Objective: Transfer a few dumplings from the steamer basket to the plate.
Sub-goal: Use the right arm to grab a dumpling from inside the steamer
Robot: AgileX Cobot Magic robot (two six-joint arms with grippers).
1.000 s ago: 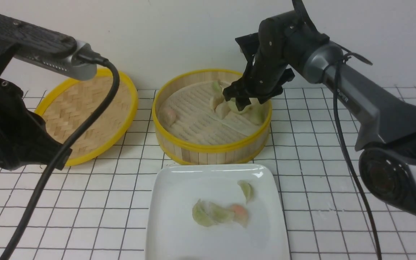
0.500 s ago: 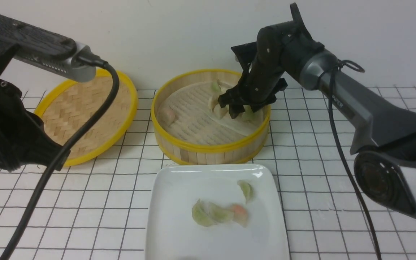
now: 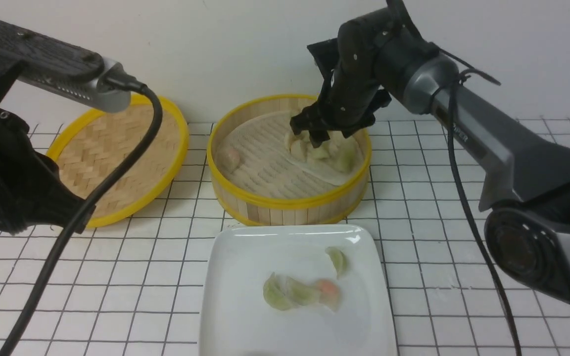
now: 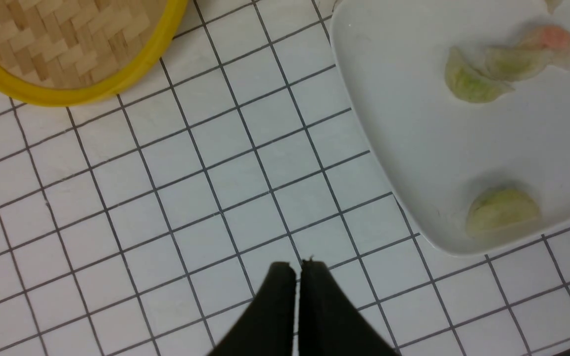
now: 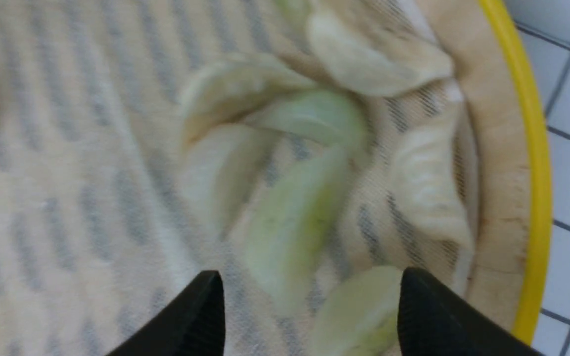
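Note:
The steamer basket point(image 3: 285, 201) stands at the middle back. A cluster of pale green and cream dumplings point(image 3: 325, 151) lies at its right side, and one pinkish dumpling point(image 3: 229, 157) at its left. My right gripper point(image 3: 314, 136) hangs open just over the cluster. In the right wrist view its jaws point(image 5: 309, 296) stand wide apart, with green dumplings point(image 5: 290, 227) between and just ahead of them. The white plate point(image 3: 245, 267) in front holds several dumplings, one of them pink-orange point(image 3: 329, 292). My left gripper point(image 4: 297, 267) is shut and empty over the tiles, left of the plate point(image 4: 413, 148).
The flat woven lid point(image 3: 117, 153) with its yellow rim lies at the back left, partly behind my left arm point(image 3: 18, 188) and its black cable. A wall stands close behind the basket. White gridded tiles cover the table around the plate.
My right gripper has moved left and slightly up over the dumpling cluster. The dumplings in the cluster have shifted. The left arm and the plate's dumplings have not moved.

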